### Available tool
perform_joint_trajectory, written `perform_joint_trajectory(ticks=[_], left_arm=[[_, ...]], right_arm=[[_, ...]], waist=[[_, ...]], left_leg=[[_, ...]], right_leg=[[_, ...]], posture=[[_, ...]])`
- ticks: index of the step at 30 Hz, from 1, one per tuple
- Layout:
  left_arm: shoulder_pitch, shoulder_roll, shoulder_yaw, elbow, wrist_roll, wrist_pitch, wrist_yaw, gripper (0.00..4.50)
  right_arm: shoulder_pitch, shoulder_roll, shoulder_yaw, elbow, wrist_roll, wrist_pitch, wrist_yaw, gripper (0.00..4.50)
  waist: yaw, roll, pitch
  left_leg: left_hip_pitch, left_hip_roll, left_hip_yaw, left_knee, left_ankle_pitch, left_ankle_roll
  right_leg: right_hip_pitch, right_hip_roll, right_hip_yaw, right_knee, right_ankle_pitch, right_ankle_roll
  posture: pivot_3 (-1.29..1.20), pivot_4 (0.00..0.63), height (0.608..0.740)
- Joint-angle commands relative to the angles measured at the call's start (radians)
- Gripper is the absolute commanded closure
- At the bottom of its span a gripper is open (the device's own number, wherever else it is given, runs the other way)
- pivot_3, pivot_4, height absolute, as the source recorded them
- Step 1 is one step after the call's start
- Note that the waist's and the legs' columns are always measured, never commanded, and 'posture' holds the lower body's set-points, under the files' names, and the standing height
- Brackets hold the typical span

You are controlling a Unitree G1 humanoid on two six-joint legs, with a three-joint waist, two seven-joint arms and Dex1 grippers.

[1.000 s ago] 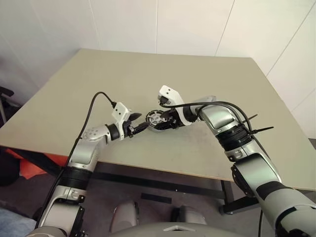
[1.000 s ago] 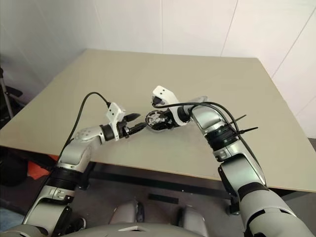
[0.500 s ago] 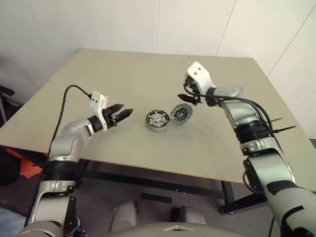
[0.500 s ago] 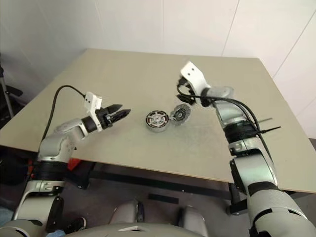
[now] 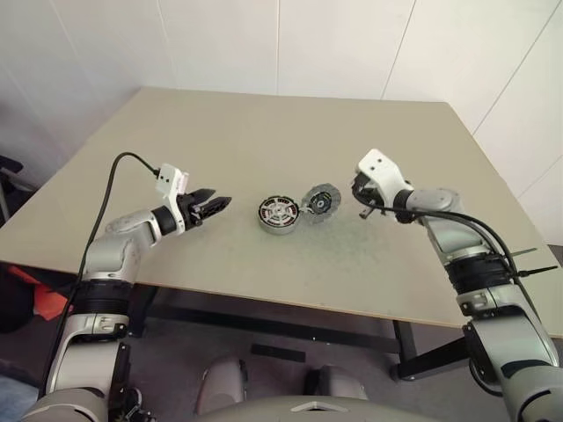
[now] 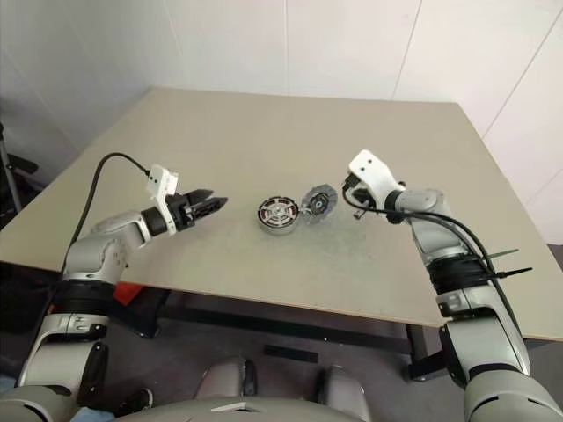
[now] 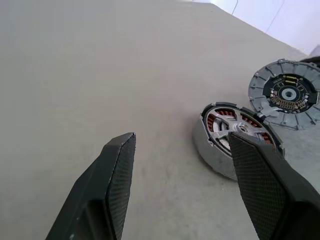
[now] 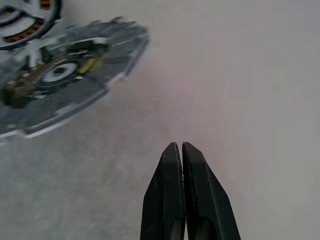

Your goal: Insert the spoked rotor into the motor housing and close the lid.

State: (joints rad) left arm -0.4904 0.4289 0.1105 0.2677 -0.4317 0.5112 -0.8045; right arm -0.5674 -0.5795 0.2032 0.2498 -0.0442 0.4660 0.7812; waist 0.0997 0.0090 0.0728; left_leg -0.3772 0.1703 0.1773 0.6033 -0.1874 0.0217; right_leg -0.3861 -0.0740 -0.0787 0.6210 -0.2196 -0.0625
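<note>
Two sets of fingers: left gripper [image 5: 218, 204] spread, right gripper [image 8: 182, 155] pressed together, lid [image 5: 319, 203] leaning on motor housing [image 5: 279, 214].

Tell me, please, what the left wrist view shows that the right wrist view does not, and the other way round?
Left wrist view, not the right: the left claw, open, and most of the round top of the motor housing, with silver spokes over copper windings.
Right wrist view, not the left: the right claw, shut, with bare table beyond it.
Both: the tilted lid beside the housing, at least an edge of the housing, and the table.
</note>
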Motion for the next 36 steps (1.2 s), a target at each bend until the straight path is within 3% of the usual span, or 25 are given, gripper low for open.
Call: perform_joint_trajectory(ticks=[1,16,30,36], left_arm=[[-0.025,0.008,0.008,-0.034,-0.008,-0.008,-0.004,1.39],[-0.02,0.011,0.019,-0.025,0.01,-0.032,0.018,1.39],[-0.036,0.02,0.026,-0.015,0.025,-0.064,0.042,1.39],[-0.028,0.016,0.015,-0.024,0.024,-0.052,0.035,1.39]], right_arm=[[-0.012,0.018,-0.005,-0.05,0.007,0.017,-0.005,4.44],[-0.12,0.092,-0.014,-0.255,0.158,0.164,0.099,4.44],[-0.137,0.314,0.07,0.061,0.108,0.068,-0.011,4.44],[-0.123,0.348,0.077,0.196,0.077,-0.005,-0.035,4.44]], waist=[[-0.003,0.0,0.0],[-0.001,0.0,0.0],[-0.002,0.0,0.0],[-0.003,0.0,0.0]], left_leg=[[0.0,0.0,0.0,0.0,0.0,0.0],[0.0,0.0,0.0,0.0,0.0,0.0],[0.001,0.0,0.0,-0.001,0.0,-0.001],[0.003,0.0,0.0,-0.001,0.0,-0.001]], right_leg=[[0.0,0.0,0.0,0.0,0.0,0.0],[0.0,0.0,0.0,0.0,0.0,0.0],[0.001,0.0,0.0,0.0,0.0,0.0],[0.002,0.0,0.0,0.0,0.0,0.0]], posture=[[0.0,0.0,0.74],[0.0,0.0,0.74],[0.0,0.0,0.74],[0.0,0.0,0.74]])
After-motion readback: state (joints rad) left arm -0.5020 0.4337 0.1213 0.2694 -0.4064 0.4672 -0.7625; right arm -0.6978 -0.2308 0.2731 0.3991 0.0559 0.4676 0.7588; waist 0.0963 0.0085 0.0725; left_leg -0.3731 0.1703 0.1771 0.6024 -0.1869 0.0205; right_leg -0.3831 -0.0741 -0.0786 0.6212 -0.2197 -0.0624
